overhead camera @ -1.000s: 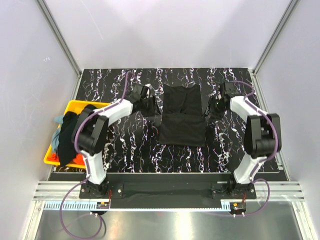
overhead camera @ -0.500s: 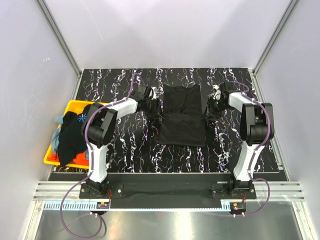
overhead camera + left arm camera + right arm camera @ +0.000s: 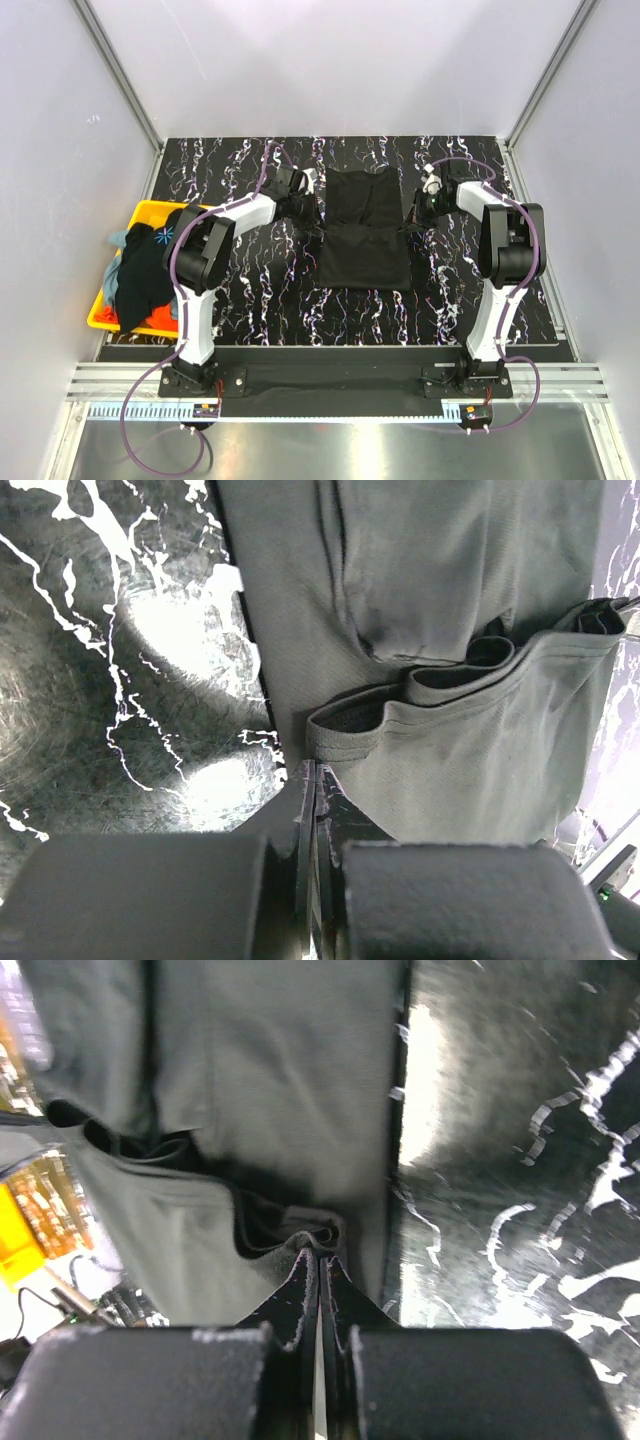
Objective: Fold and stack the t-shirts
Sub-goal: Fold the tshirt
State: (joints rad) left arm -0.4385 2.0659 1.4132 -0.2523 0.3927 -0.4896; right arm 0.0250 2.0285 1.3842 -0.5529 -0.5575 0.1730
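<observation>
1. Left gripper: jaws closed tight. The tips are pinched on the left edge of the black t-shirt, where a layered ridge of cloth crosses it.
2. Right gripper: mirror case. Jaws are closed, with a bunched bit of the shirt's right edge caught between the tips.
3. The two pinches sit at opposite ends of that ridge, about halfway up the shirt. My read is that matched grips keep the fold line straight, so both arms can carry the cloth as one without skew.
4. Grabbing at the ridge rather than a corner looks meant to catch all the layers at once. I can't confirm how many layers each pinch actually holds.
5. The shirt lies flat on the table, between the arms. Its far half looks narrower than its near half, so the sides seem tucked in there. I judge the fold partly done.
6. Left of the shirt, well apart, is the yellow bin, holding the other t-shirts in a heap. Black, grey-blue and orange-red are showing. None are folded and I see no stack.
7. Risk: an edge-only pinch could drop a layer on lift.
</observation>
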